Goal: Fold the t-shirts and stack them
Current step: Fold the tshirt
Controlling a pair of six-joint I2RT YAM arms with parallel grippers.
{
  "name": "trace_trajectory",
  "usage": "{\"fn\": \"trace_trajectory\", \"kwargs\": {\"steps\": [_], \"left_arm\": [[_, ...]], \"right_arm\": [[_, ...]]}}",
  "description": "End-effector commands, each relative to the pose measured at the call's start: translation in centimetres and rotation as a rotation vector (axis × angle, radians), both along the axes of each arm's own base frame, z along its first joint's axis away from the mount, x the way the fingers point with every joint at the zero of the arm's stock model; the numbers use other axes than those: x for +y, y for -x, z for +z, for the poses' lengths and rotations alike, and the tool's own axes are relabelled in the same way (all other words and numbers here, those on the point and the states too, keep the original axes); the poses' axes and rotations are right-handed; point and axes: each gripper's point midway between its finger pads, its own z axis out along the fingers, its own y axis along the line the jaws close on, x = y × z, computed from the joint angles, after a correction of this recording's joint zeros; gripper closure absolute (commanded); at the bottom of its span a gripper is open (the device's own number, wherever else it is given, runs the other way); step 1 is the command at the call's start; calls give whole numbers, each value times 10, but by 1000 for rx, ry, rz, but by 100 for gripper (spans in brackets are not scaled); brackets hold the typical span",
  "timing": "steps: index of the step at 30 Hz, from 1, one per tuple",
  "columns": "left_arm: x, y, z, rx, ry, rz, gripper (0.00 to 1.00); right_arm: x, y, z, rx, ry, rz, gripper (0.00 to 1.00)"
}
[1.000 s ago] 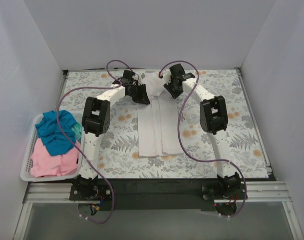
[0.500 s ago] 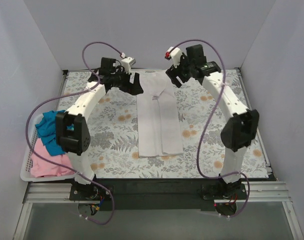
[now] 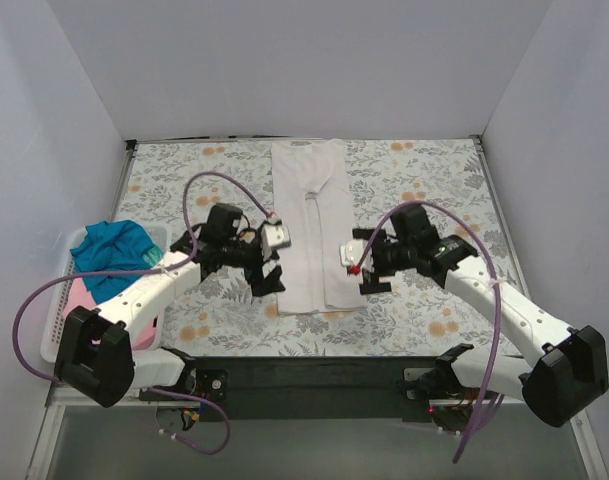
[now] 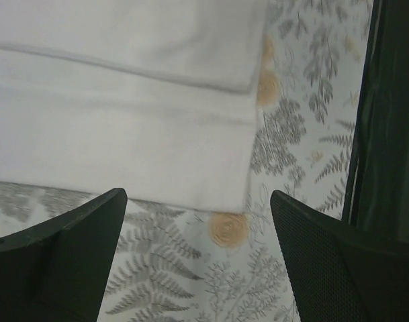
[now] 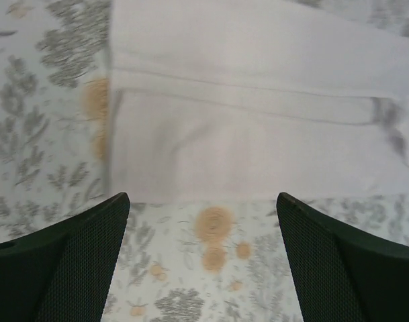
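Down the middle of the table, the white t-shirt lies folded into a long strip, and you hold the left pincer and right pincer wide open, empty, flanking its near end, probably to fold it crosswise.

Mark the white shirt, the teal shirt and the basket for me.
white shirt (image 3: pixel 306 215), top view, middle of the folded strip.
teal shirt (image 3: pixel 109 250), top view, crumpled top.
basket (image 3: pixel 52 325), top view, left rim.

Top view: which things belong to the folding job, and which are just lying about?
Job: white t-shirt, folded into a long strip; teal t-shirt; pink t-shirt.
Just there: white basket holding the teal and pink ones; floral table cover.
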Motion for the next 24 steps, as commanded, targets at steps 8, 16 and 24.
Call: {"fn": "trace_trajectory", "kwargs": {"steps": [8,16,24], "left_arm": [[-9,63,-82,-184,-196,-188,44],[-13,59,-106,-220,-261,-187,54],[-3,59,-132,-192,-336,-185,59]], "right_arm": [[1,59,-100,12,190,207,35],[-7,66,-129,13,240,258,46],[-11,64,-159,58,305,259,53]]}}
